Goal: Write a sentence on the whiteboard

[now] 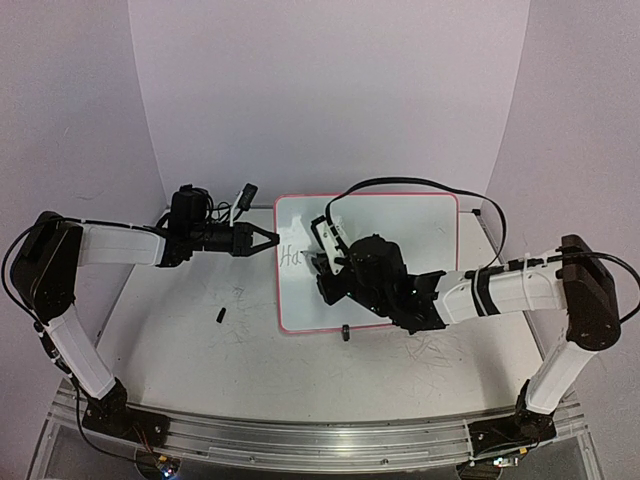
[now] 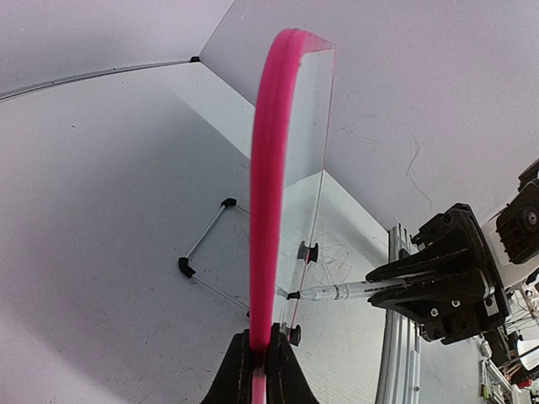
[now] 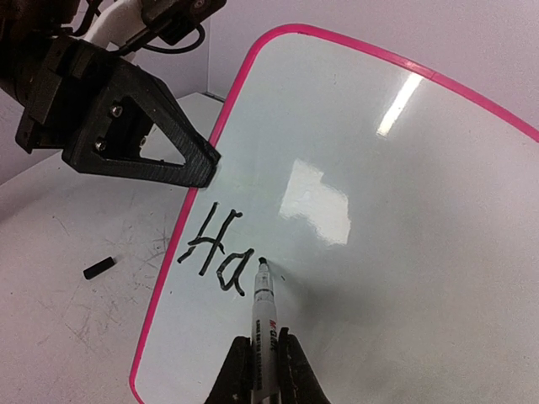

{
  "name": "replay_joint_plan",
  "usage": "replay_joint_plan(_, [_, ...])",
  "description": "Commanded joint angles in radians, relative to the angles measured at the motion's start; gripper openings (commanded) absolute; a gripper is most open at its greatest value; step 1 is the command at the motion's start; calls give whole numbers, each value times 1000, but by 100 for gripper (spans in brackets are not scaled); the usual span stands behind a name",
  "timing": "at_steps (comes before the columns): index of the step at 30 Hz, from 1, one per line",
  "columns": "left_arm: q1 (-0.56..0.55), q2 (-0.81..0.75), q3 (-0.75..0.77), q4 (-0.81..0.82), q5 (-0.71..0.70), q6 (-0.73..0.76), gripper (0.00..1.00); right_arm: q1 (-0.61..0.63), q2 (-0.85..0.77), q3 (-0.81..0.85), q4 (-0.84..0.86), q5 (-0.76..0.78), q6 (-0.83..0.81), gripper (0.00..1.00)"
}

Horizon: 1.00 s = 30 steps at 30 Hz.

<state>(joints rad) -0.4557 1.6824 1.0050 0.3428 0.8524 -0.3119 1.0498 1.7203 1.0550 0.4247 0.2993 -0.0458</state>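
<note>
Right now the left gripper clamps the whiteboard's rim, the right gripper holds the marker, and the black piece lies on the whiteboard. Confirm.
One point is wrong: the black piece lies on the table beside the whiteboard, as the right wrist view shows. The left gripper clamps the rim; the right gripper holds the marker.

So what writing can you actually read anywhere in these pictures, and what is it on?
"Ha": black handwriting on the whiteboard, near its left rim.
Print on the marker barrel: red and black, too small and blurred to read.
Nothing else is legible. The marks on the tabletop are scribbles, not words.
</note>
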Motion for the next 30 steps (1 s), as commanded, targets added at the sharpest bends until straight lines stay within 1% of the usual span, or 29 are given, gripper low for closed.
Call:
replay_joint_plan(1, [-17, -33, -6, 35, 31, 7, 0, 12, -3, 7, -10, 24, 19, 0])
replay_joint_plan(12, [-17, -35, -3, 35, 33, 5, 0, 28, -22, -40, -30, 21, 38, 0])
replay_joint_plan(15, [-17, -35, -5, 35, 33, 5, 0, 34, -21, -49, -36, 13, 74, 0])
replay_joint_plan(21, [-17, -38, -9, 35, 33, 4, 0, 43, -16, -67, -43, 9, 94, 0])
replay_joint_plan(30, [-17, -38, -10, 35, 34, 4, 0, 44, -32, -43, -32, -9, 90, 0])
